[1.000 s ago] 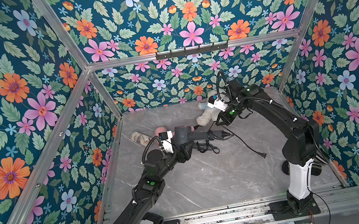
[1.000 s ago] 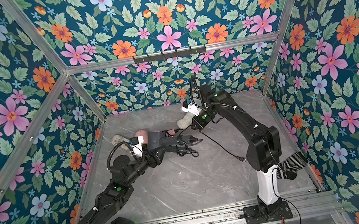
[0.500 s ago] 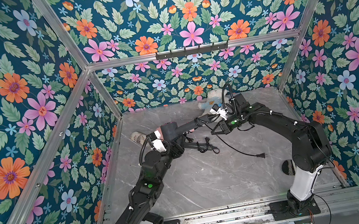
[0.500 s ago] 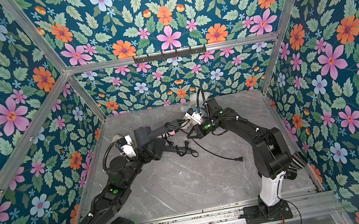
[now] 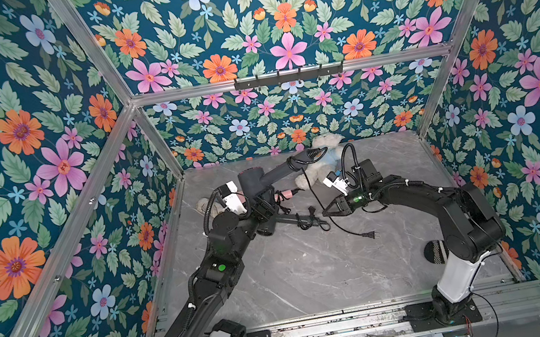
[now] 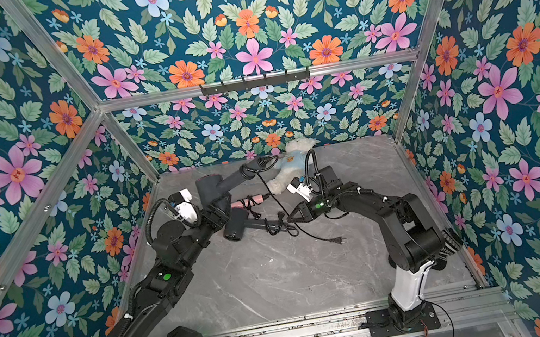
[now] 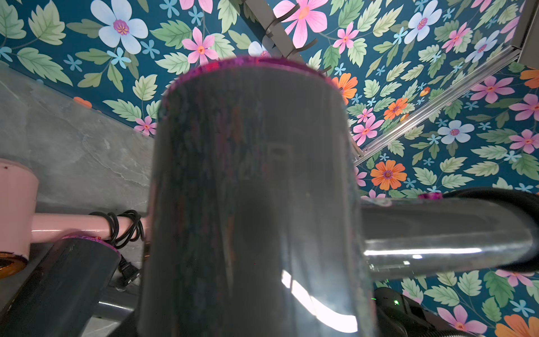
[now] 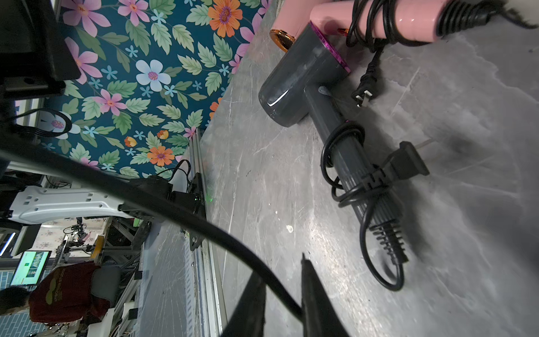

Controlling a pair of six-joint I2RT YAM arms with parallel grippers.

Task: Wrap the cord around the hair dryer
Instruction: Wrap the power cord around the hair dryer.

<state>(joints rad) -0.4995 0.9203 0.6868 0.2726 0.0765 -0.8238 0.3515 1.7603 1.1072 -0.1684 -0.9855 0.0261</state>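
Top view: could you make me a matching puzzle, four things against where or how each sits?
Things: 1 white teddy bear; 2 pink hair dryer; 3 loose plug; 4 raised grey hair dryer.
States: A clamped in the left gripper, off the table; B by the back wall; C lying flat, cord wound round its handle; D on bare table, ending a trailing cord.
Pairs: 1-B, 2-C, 3-D, 4-A.

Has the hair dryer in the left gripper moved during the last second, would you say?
Yes. The hair dryer moved toward the back wall; its handle end now overlaps the teddy bear.
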